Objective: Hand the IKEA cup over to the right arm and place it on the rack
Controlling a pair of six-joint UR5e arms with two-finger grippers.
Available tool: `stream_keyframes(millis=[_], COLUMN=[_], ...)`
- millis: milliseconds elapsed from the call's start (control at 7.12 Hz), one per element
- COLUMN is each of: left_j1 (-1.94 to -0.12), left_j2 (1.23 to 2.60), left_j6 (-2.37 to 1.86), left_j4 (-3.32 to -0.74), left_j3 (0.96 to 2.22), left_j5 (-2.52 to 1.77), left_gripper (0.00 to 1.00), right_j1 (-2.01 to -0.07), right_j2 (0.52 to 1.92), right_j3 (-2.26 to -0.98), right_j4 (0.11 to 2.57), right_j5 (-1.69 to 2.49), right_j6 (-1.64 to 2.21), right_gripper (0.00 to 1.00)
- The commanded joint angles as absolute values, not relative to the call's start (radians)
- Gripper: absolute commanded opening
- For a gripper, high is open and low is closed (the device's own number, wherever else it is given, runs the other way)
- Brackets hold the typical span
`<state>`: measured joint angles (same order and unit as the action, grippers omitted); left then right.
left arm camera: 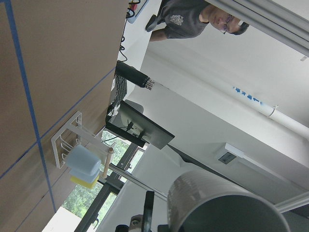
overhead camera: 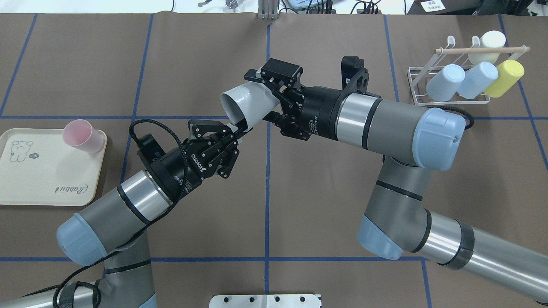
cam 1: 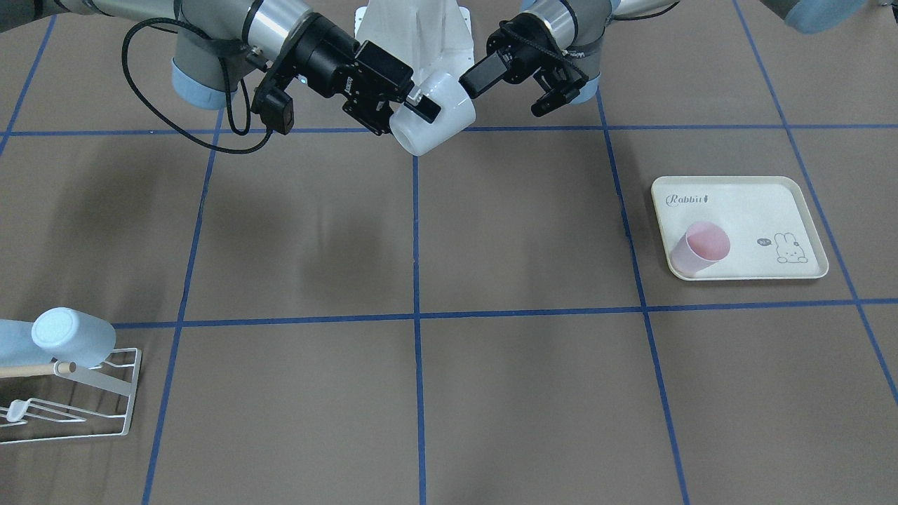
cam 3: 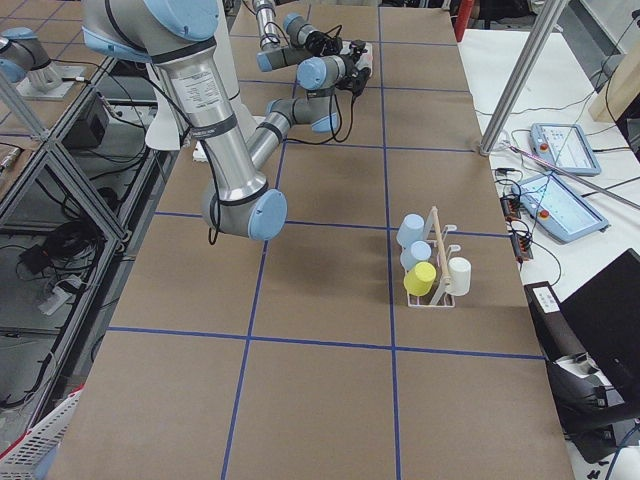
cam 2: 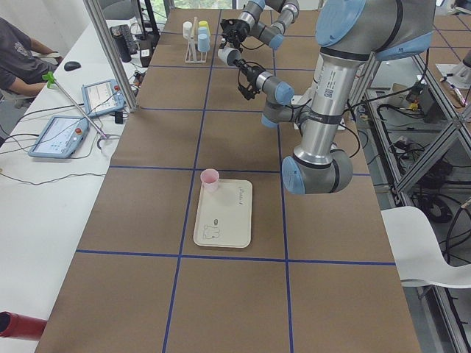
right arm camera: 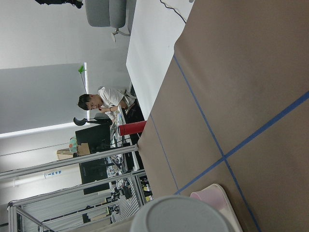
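The white IKEA cup hangs tilted above the table's middle, its mouth toward the left arm; it also shows in the front view. My right gripper, on the arm with the loose cable loop, is open around the cup's body near the base. My left gripper sits at the cup's rim with its jaws shut on it; one fingertip is right by the rim. In the left wrist view the cup fills the bottom, with a gap beside one finger. The white wire rack stands far right.
The rack holds two light blue cups, a yellow one and a white one under its wooden dowel. A cream rabbit tray with a pink cup lies at the left. Operators sit beyond the table's far edge.
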<state>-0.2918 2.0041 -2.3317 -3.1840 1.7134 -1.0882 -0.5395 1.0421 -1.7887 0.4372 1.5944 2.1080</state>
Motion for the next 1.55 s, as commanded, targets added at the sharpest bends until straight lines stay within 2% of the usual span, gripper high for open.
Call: stream_keyframes(millis=[0,141,281,843,1405], left_j1=[-0.287,-0.287,-0.287,-0.29,-0.296], left_j2=[2.0,1.994,1.999,1.994,1.982], left_j6=[-2.33,-2.332,-2.315,-2.301,-2.154], left_j4=[-3.178,-3.18,-3.181,-3.188,-3.172], left_j3=[1.713,1.713,1.716,1.727,1.717], left_j5=[-1.089,-1.089,-1.088,-1.091,-1.1], left_gripper=[0.0,0.28,0.99,1.0,1.0], right_j1=[-0.541,-0.541,-0.543,-0.563,-0.693], right_j2=[1.043,1.045,1.045,1.046,1.057], right_j3=[-1.787,-1.787,-1.787,-1.787,-1.744], right_j4=[0.437,0.437,0.436,0.43,0.449], right_j5=[1.589,1.591,1.591,1.589,1.589], right_j6=[2.109,2.103,2.102,2.089,1.915], right_gripper=[0.25,0.0,0.0,0.0,0.0])
